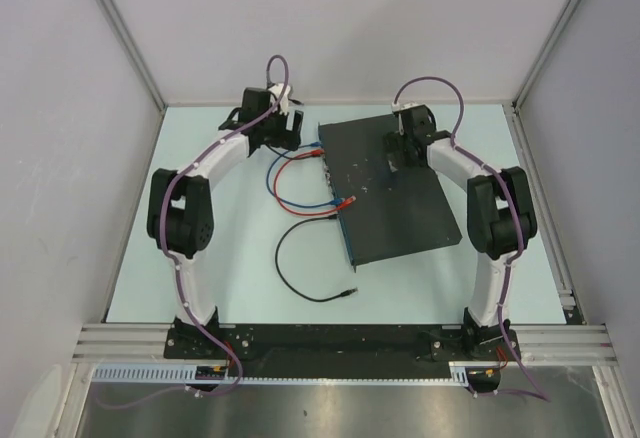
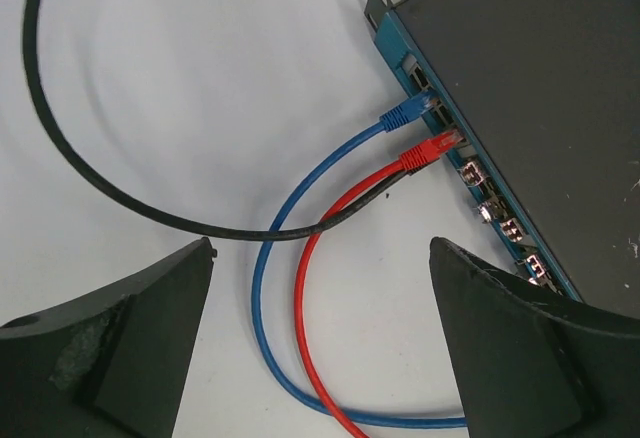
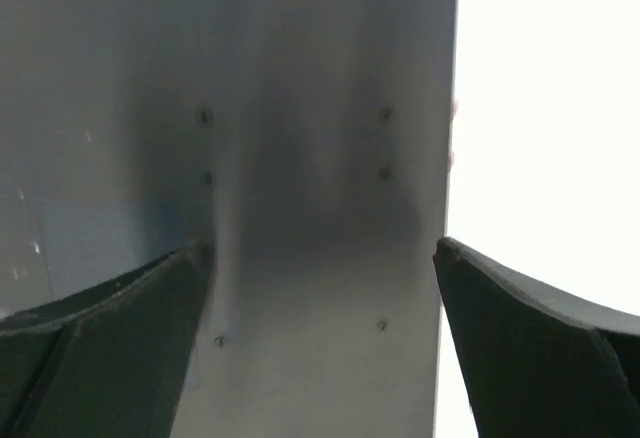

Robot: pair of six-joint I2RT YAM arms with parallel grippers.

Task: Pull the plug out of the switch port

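Observation:
The switch (image 1: pixel 395 193) is a flat black box lying at mid-table, its bluish socket edge (image 2: pixel 470 148) facing left. A blue plug (image 2: pixel 408 110) and a red plug (image 2: pixel 432 148) sit in neighbouring sockets near the far corner. A black cable (image 2: pixel 120 193) runs in under the red plug, and its end is hidden. My left gripper (image 2: pixel 320 248) is open, hanging over the red and blue cable loops just left of the sockets and touching nothing. My right gripper (image 3: pixel 320 248) is open over the switch's top (image 3: pixel 300 208), near its far edge.
A red cable end (image 1: pixel 348 201) lies at the switch's left edge. A black cable (image 1: pixel 285 268) loops over the table to a free plug (image 1: pixel 348 293) near the front. Grey walls and rails enclose the table. Blue and red loops (image 1: pixel 285 183) lie left of the switch.

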